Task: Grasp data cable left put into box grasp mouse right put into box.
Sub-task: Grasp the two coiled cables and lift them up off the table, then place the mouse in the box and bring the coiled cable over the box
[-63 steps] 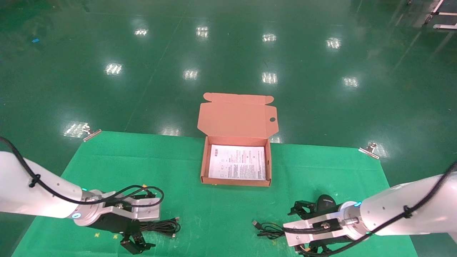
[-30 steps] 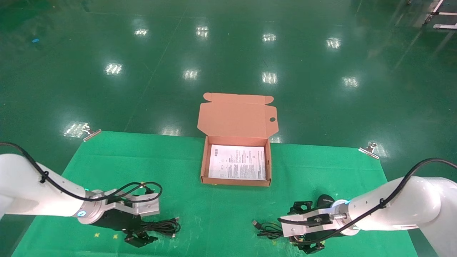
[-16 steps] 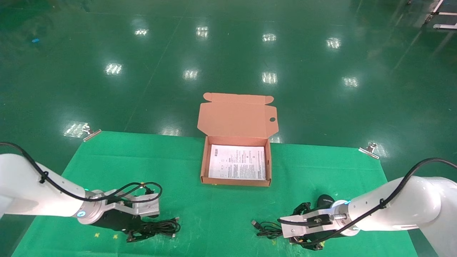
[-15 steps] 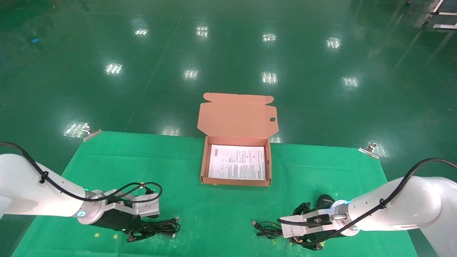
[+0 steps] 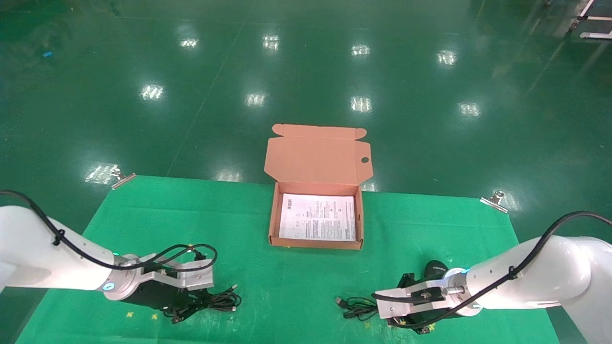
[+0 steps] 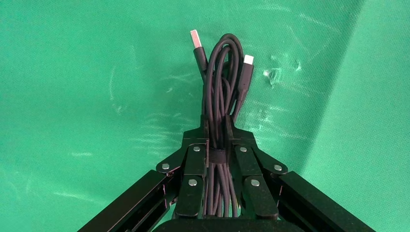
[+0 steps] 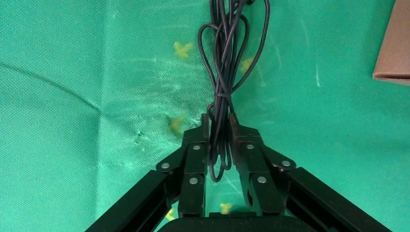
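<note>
The data cable [image 5: 221, 301], a black looped bundle with silvery plugs, lies on the green cloth at the front left. My left gripper [image 5: 189, 308] is shut on the data cable [image 6: 221, 87], the fingers pressing the bundle from both sides at the left gripper [image 6: 217, 133]. The black mouse [image 5: 434, 268] sits at the front right, partly hidden behind my right wrist. Its thin cord [image 5: 356, 308] runs left. My right gripper [image 5: 388, 319] is shut on that cord [image 7: 223, 72], pinched at the right gripper [image 7: 220, 121]. The open box [image 5: 272, 224] stands mid-table.
A white printed sheet [image 5: 318, 223] lies in the box, whose lid stands up at the back. A box corner [image 7: 394, 48] shows in the right wrist view. Metal clips [image 5: 123, 179] [image 5: 495, 199] hold the cloth at the far corners. Beyond is shiny green floor.
Both grippers went from open to shut: the left closed on the data cable bundle, the right closed on the mouse's cord. Both arms lowered slightly toward the cloth.
</note>
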